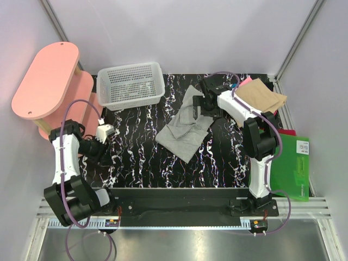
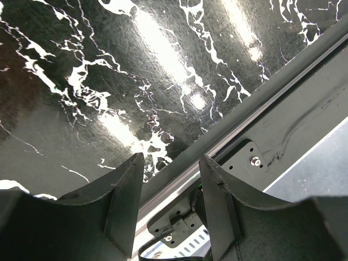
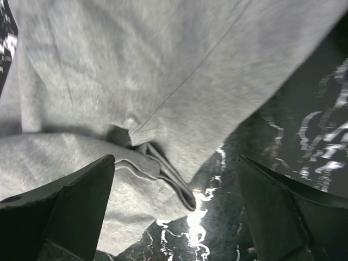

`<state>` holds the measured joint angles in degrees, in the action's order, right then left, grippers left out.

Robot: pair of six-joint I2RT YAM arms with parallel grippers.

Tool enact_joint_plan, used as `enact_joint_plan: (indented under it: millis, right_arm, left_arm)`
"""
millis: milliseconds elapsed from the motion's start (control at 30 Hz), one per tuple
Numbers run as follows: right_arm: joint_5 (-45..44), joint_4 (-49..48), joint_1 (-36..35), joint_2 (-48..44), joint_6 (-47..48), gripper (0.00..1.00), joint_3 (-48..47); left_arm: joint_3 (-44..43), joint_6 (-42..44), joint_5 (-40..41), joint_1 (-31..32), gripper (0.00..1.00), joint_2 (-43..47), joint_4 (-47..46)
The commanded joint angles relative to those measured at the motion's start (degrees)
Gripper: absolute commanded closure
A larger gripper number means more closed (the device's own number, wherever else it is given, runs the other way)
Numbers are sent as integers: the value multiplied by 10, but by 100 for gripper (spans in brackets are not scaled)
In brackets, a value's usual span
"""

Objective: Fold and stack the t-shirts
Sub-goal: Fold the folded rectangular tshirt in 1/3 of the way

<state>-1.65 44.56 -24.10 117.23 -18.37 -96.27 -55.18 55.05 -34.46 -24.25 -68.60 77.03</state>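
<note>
A light grey t-shirt point(image 1: 186, 126) lies crumpled on the black marbled table, middle right. My right gripper point(image 1: 198, 103) is open just above its far edge; in the right wrist view the jaws stand wide apart over a folded grey edge point(image 3: 163, 168). A tan folded t-shirt point(image 1: 262, 97) lies at the back right with pink cloth point(image 1: 245, 81) peeking out behind it. My left gripper point(image 1: 106, 132) is open and empty near the left side; the left wrist view shows bare table between its fingers point(image 2: 126, 201).
A white mesh basket point(image 1: 130, 84) stands at the back left. A pink two-tier side table point(image 1: 49, 81) is at the far left. A green board point(image 1: 293, 166) lies at the right edge over something red. The metal rail point(image 2: 261, 130) runs along the near edge.
</note>
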Motion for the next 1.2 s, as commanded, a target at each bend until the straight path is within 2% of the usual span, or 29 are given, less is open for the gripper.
enact_joint_plan:
  millis: [0,133,233,267,333,433,500,667,800,967,1167]
  right_arm:
    - [-92,41,-1,-34,-6,0,-66]
    - [-56,23,-23,-97,-14,2,-60]
    - [50,17,-73,-116,-11,7,-35]
    - [54,18,-89,-112,-12,9,-30]
    - [68,14,-133,-101,-16,10,-16]
    - [87,-4,-159,-77,-39,12,-2]
    - [103,-24,-162,-61,-57,14,4]
    - [118,-34,-163,-27,-80,17,0]
    - [115,-33,-163,-6,-86,17,-5]
    - [114,-37,-164,23,-96,18,-21]
    - [116,-37,-162,54,-102,20,-48]
  left_arm:
    - [8,5,4,3,50,14,7]
    - [7,4,-2,4,50,14,7]
    - [0,-1,-14,16,50,12,8]
    - [-4,-12,-19,22,50,11,9]
    - [-13,-24,-33,54,50,10,7]
    - [-29,-62,-33,115,51,12,-10]
    - [-38,-99,-19,152,51,19,-38]
    - [-67,-126,-14,182,51,6,-64]
    - [-81,-146,14,229,51,-12,-88]
    - [-85,-161,26,251,51,-15,-100]
    - [-51,-157,54,253,51,4,-111]
